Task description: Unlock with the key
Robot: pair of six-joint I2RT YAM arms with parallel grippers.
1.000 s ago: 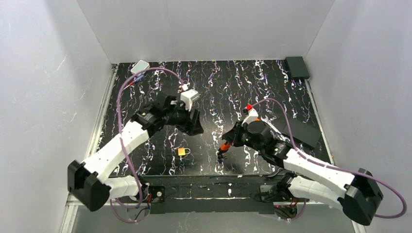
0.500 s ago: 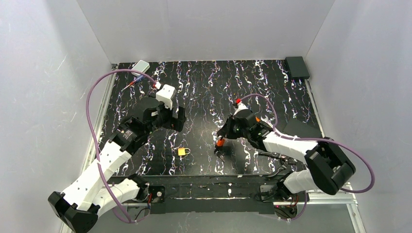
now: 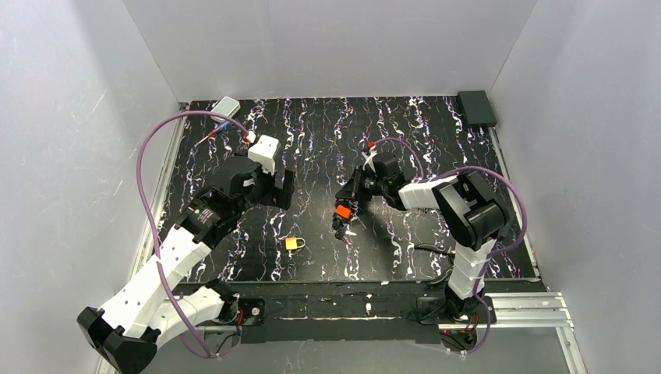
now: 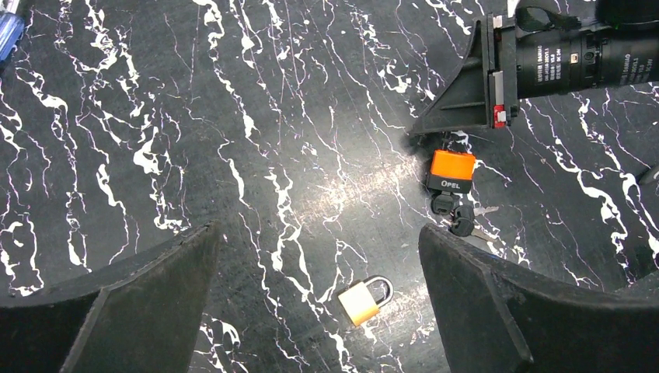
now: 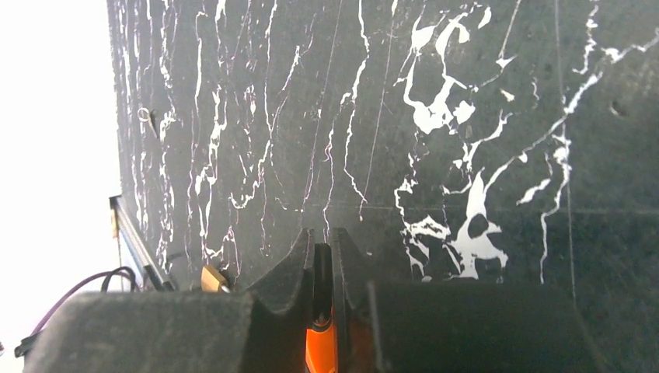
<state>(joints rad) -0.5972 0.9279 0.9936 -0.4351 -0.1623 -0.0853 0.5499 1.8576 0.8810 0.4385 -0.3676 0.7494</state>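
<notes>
My right gripper (image 3: 348, 201) is shut on the top of the small orange key strap, near the mat's middle. In the left wrist view the orange key strap hangs from the right fingers (image 4: 458, 101). The dark keys (image 4: 455, 216) bunch right under its body, one black head against its bottom; they also show in the top view (image 3: 341, 229). In the right wrist view the gripper (image 5: 320, 247) pinches a dark part above orange (image 5: 320, 351). My left gripper (image 3: 282, 191) is open and empty; its jaws (image 4: 317, 233) stand wide apart above the mat.
A small yellow padlock (image 3: 294, 243) lies on the black marbled mat (image 3: 405, 140) near the front; it shows in the left wrist view (image 4: 364, 300) and the right wrist view (image 5: 211, 277). A white box (image 3: 225, 105) sits back left, a black box (image 3: 476, 107) back right.
My right gripper has carried the orange key strap and keys leftward and farther from the front edge. My left arm drew back to the left about a second ago, then barely moved.
</notes>
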